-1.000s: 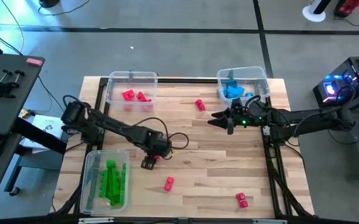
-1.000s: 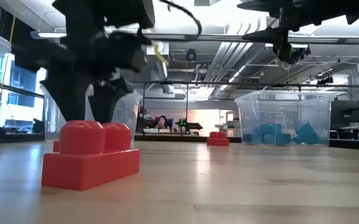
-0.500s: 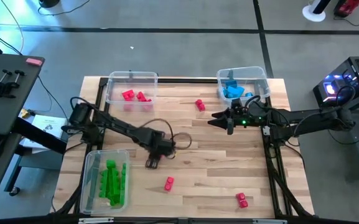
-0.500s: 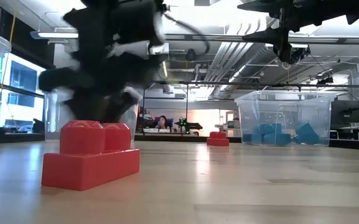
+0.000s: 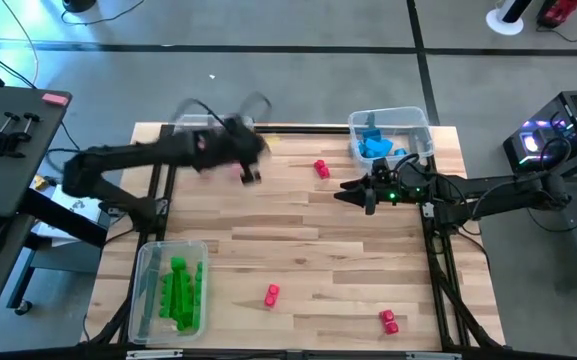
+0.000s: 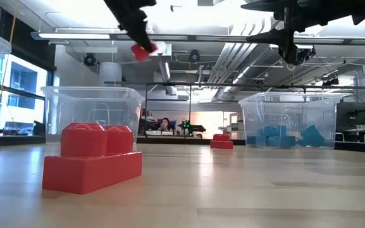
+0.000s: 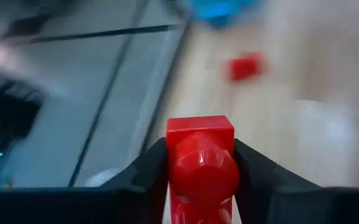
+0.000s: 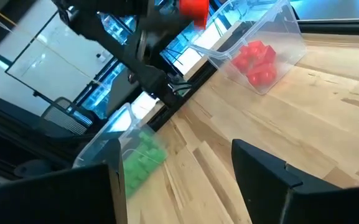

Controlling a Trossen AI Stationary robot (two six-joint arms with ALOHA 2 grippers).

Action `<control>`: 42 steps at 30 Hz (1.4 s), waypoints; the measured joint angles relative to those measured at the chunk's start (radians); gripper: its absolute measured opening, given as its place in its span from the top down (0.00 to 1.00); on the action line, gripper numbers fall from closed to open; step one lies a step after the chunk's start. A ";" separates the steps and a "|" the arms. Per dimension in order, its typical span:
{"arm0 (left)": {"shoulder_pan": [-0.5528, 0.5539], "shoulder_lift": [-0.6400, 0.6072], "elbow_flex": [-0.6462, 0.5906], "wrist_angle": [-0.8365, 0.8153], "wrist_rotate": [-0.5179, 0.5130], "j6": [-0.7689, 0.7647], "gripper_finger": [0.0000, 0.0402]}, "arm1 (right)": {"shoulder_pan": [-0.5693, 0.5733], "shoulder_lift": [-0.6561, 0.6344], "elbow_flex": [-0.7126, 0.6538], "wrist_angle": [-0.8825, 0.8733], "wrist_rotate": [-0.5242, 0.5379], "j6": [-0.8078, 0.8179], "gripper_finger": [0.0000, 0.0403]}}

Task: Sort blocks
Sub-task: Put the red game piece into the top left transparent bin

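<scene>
The left gripper is now moving from frame centre to upper left, clamping the side faces of a light, rigid, slick red block; the right gripper is waiting released.
</scene>
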 joint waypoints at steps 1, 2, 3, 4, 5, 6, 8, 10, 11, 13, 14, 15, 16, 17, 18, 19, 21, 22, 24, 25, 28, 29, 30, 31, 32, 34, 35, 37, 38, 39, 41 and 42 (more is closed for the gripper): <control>0.054 -0.027 -0.003 -0.003 -0.005 0.002 0.66 | 0.000 0.000 0.000 0.001 0.000 0.005 0.56; 0.110 -0.051 -0.005 -0.012 0.001 -0.008 0.63 | 0.000 0.000 0.000 0.001 0.000 0.009 0.56; 0.170 -0.067 -0.008 -0.028 0.015 -0.030 0.60 | 0.000 0.000 0.000 0.002 0.000 0.017 0.56; 0.229 -0.076 -0.014 -0.049 0.031 -0.057 0.59 | 0.000 0.000 0.000 0.002 0.005 0.026 0.56; 0.289 -0.079 -0.024 -0.074 0.051 -0.088 0.58 | 0.000 0.000 0.000 0.002 0.014 0.030 0.56; 0.343 -0.078 -0.036 -0.102 0.072 -0.119 0.58 | 0.000 0.000 0.000 0.003 0.022 0.038 0.56; 0.433 -0.077 -0.072 -0.120 0.115 -0.187 0.57 | 0.000 0.000 0.000 0.007 0.040 0.049 0.56; 0.497 -0.077 -0.109 -0.120 0.177 -0.242 0.57 | 0.000 0.000 0.000 0.015 0.046 0.051 0.56; 0.522 -0.077 -0.122 -0.122 0.212 -0.254 0.57 | 0.000 0.000 0.000 0.022 0.051 0.051 0.56; 0.556 -0.076 -0.128 -0.121 0.271 -0.274 0.56 | 0.000 0.000 0.000 0.044 0.057 0.051 0.56; 0.566 -0.078 -0.122 -0.113 0.307 -0.285 0.56 | 0.000 0.000 0.000 0.057 0.063 0.051 0.56; 0.573 -0.080 -0.111 -0.104 0.349 -0.295 0.56 | 0.000 0.000 0.000 0.070 0.066 0.051 0.56; 0.576 -0.084 -0.094 -0.085 0.394 -0.303 0.55 | 0.000 0.000 0.000 0.083 0.072 0.049 0.56; 0.576 -0.090 -0.074 -0.052 0.440 -0.311 0.55 | 0.000 0.000 0.000 0.095 0.077 0.046 0.56; 0.571 -0.097 -0.052 -0.007 0.486 -0.321 0.55 | 0.000 0.000 0.000 0.106 0.085 0.044 0.56; 0.561 -0.101 -0.032 0.045 0.530 -0.333 0.55 | 0.000 0.000 0.000 0.114 0.097 0.044 0.56; 0.529 -0.102 0.007 0.131 0.575 -0.351 0.54 | 0.000 0.000 0.000 0.124 0.142 0.051 0.56; 0.509 -0.098 0.019 0.162 0.578 -0.347 0.54 | -0.001 0.005 0.000 0.124 0.177 0.071 0.56; 0.464 -0.090 0.031 0.218 0.579 -0.327 0.54 | -0.017 0.031 0.005 0.119 0.214 0.144 0.56; 0.444 -0.089 0.032 0.233 0.580 -0.321 0.54 | -0.026 0.057 0.017 0.099 0.204 0.151 0.56; 0.395 -0.089 0.032 0.233 0.618 -0.325 0.54 | -0.040 0.188 0.119 0.012 0.135 0.073 0.57; 0.380 -0.089 0.032 0.227 0.644 -0.336 0.54 | -0.041 0.239 0.170 -0.042 0.121 0.034 0.57; 0.369 -0.090 0.030 0.223 0.675 -0.351 0.54 | -0.045 0.294 0.234 -0.112 0.121 -0.003 0.58; 0.358 -0.094 0.027 0.221 0.708 -0.364 0.54 | -0.053 0.348 0.302 -0.200 0.122 -0.040 0.58; 0.347 -0.097 0.025 0.214 0.744 -0.375 0.54 | -0.066 0.400 0.370 -0.300 0.131 -0.068 0.59; 0.328 -0.112 0.024 0.211 0.829 -0.394 0.54 | -0.099 0.505 0.505 -0.511 0.159 -0.088 0.61; 0.320 -0.125 0.024 0.206 0.865 -0.397 0.54 | -0.119 0.555 0.564 -0.598 0.167 -0.088 0.62; 0.297 -0.158 0.024 0.214 0.921 -0.408 0.54 | -0.162 0.649 0.657 -0.745 0.163 -0.094 0.62; 0.285 -0.180 0.024 0.214 0.939 -0.414 0.54 | -0.188 0.694 0.692 -0.794 0.153 -0.106 0.63; 0.274 -0.203 0.024 0.212 0.951 -0.414 0.54 | -0.212 0.733 0.722 -0.829 0.132 -0.118 0.63; 0.245 -0.254 0.024 0.206 0.952 -0.414 0.54 | -0.266 0.803 0.756 -0.876 0.065 -0.161 0.63; 0.232 -0.283 0.024 0.205 0.952 -0.414 0.54 | -0.293 0.833 0.764 -0.883 0.017 -0.171 0.63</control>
